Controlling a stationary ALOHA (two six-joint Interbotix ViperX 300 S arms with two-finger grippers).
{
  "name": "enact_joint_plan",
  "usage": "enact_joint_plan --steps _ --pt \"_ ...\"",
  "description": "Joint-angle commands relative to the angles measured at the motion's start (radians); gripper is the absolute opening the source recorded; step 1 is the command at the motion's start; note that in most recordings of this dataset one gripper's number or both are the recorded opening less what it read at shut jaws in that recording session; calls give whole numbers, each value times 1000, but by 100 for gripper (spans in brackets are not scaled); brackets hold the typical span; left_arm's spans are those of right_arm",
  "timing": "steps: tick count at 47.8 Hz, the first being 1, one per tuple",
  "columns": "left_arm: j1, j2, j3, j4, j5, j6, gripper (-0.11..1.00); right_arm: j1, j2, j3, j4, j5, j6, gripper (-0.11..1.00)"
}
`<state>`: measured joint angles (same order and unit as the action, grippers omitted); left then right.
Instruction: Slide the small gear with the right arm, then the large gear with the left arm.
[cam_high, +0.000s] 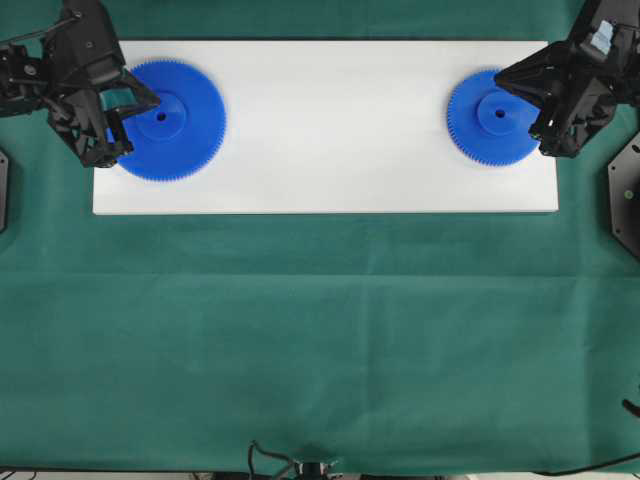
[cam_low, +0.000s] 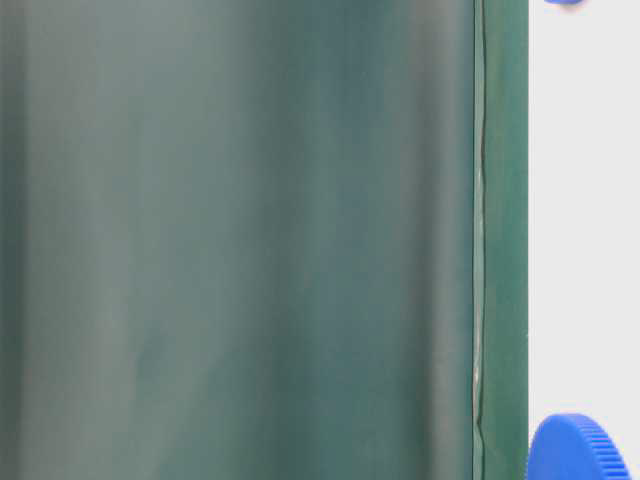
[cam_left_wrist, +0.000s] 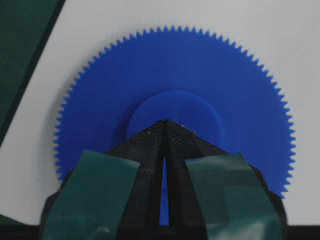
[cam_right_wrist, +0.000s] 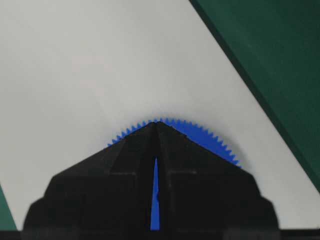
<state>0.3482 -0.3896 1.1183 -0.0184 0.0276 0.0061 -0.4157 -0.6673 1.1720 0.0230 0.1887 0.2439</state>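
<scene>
The large gear (cam_high: 170, 120) lies flat at the left end of a white board (cam_high: 330, 130). My left gripper (cam_high: 154, 101), with teal patches, is shut, its pointed tip over that gear's hub. The left wrist view has the large gear (cam_left_wrist: 210, 75) spread beyond the closed left gripper (cam_left_wrist: 165, 122). The small gear (cam_high: 493, 117) lies at the board's right end. Shut too, my all-black right gripper (cam_high: 500, 82) points over the gear's far-side rim. In the right wrist view the small gear (cam_right_wrist: 212, 141) is mostly hidden under the right gripper (cam_right_wrist: 155, 123).
Green cloth (cam_high: 320, 340) covers the table around the board. A long bare stretch of white board lies between the two gears. A black fixture (cam_high: 625, 195) sits at the right edge and cables (cam_high: 270, 460) at the front edge. A blue gear rim (cam_low: 580, 450) shows at table level.
</scene>
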Motion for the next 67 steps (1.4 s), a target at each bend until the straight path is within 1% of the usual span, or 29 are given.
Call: enact_joint_plan --steps 1,16,24,33,55,67 --pt "5 5 -8 -3 -2 -9 0 -2 -2 -21 -2 -8 -2 52" --pt "-5 25 2 -3 -9 -26 0 -2 0 -20 -2 -8 -2 52" --pt "-25 38 9 -3 -55 -37 0 -2 0 -20 -3 -8 -2 52" --pt "-25 74 12 -3 -69 -41 0 -3 0 -18 -3 -8 -2 52" --pt "-26 87 15 -3 -97 -49 0 -2 2 -17 -3 -8 -2 52" --pt "-12 172 32 -3 -140 -49 0 -2 5 -15 -3 -8 -2 52"
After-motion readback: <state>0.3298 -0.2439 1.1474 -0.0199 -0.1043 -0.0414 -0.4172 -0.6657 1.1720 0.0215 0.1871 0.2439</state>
